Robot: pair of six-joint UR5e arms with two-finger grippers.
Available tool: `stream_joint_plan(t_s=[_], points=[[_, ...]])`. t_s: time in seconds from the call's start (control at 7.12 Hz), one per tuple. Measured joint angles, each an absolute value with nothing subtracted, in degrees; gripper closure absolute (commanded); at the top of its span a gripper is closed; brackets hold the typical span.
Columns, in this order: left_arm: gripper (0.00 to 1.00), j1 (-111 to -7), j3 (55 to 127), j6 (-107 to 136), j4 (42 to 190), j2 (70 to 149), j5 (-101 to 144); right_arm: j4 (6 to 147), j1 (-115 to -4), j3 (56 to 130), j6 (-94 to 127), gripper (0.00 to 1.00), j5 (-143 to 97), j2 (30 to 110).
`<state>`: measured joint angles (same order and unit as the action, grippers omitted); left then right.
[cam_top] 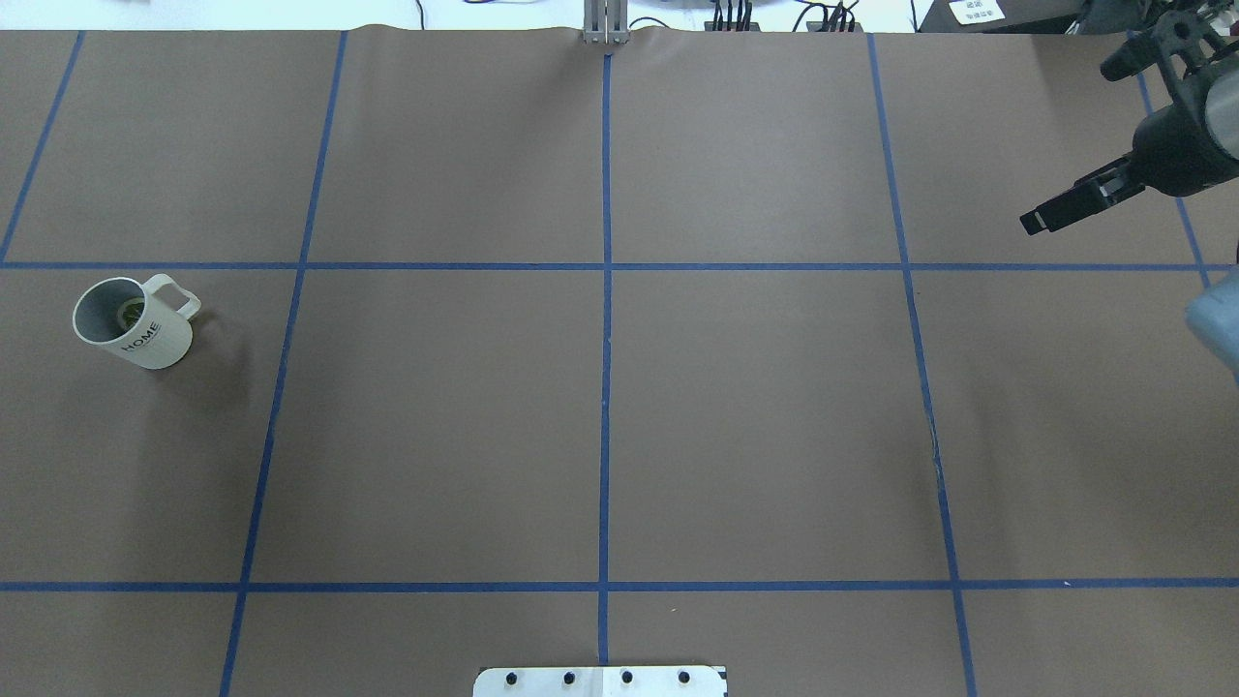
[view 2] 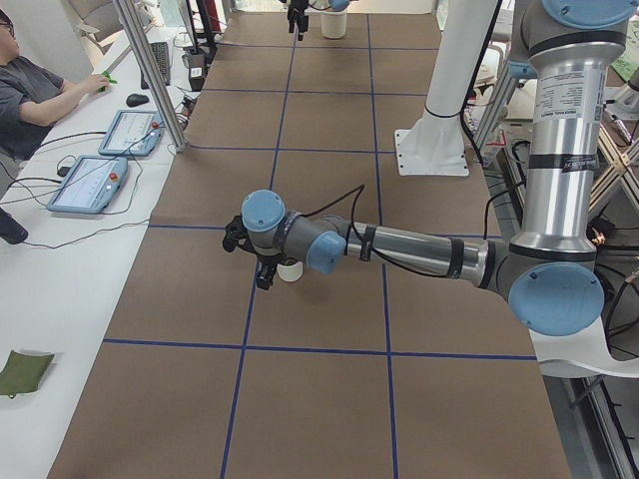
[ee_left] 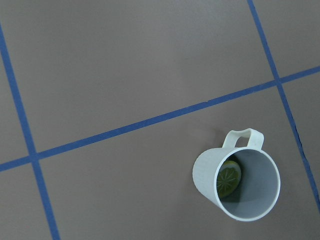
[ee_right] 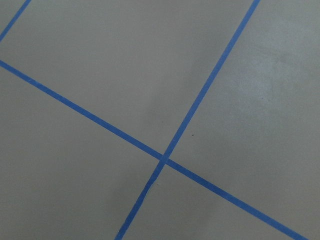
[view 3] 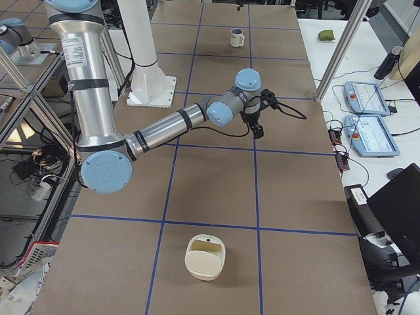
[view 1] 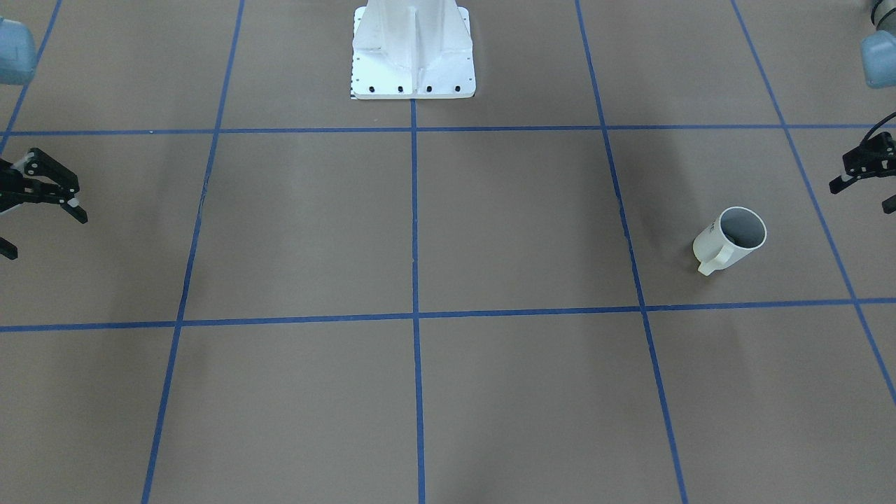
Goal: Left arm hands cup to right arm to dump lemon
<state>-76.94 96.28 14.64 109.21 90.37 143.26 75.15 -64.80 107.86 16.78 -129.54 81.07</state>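
The cream-white cup (cam_top: 135, 321) stands upright on the brown table, handle to its far side, with "HOME" on its wall. It also shows in the front view (view 1: 729, 239) and the left wrist view (ee_left: 240, 182). A yellow-green lemon slice (ee_left: 228, 178) lies inside it against the wall. My left gripper (view 1: 862, 196) hangs open and empty over the table, beside and above the cup, apart from it. My right gripper (cam_top: 1070, 145) is open and empty over the table's other half; it also shows in the front view (view 1: 47, 235). No fingers show in either wrist view.
The white robot base (view 1: 413, 52) stands at mid-table. A cream bowl-like container (view 3: 205, 257) sits on the table near the robot's right end. A side desk with tablets (view 2: 85, 185) and a seated person (view 2: 30, 90) runs along the far side.
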Motion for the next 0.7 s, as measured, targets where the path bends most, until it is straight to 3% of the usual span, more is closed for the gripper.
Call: stream_joint_plan(t_s=[0.42, 0.7], points=[[0.02, -67.93, 95.42, 33.65, 117.77, 90.61, 134.26, 75.15, -63.3, 107.93, 17.65, 0.01, -127.41, 80.55], [0.68, -62.64, 95.28, 38.73, 119.72, 90.68, 128.39, 75.15, -63.22, 107.93, 17.76, 0.01, -127.28, 80.45]])
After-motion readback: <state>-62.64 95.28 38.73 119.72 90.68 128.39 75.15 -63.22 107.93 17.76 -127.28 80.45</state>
